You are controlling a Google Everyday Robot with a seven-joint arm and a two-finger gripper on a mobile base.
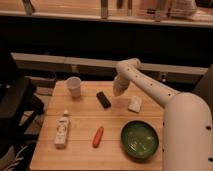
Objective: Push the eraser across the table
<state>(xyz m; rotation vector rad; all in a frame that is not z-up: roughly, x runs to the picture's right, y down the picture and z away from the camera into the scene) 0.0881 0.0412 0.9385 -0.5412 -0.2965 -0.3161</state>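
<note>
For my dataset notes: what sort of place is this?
Probably an indoor office or lab test corner: a wooden table set with a cup, bowl and bottle, a long counter behind. The robot's claw is over the table, beside the eraser.

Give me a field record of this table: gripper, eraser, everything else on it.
target: small black oblong eraser, lying diagonally, centre-back of the square light-wood table
gripper: gripper shut, pointing down just right of the eraser; contact unclear
back left: white paper cup, upright
left: white bottle, lying down
front centre: orange carrot-like stick
front right: round green bowl
right of eraser: white flat rectangular piece
</note>
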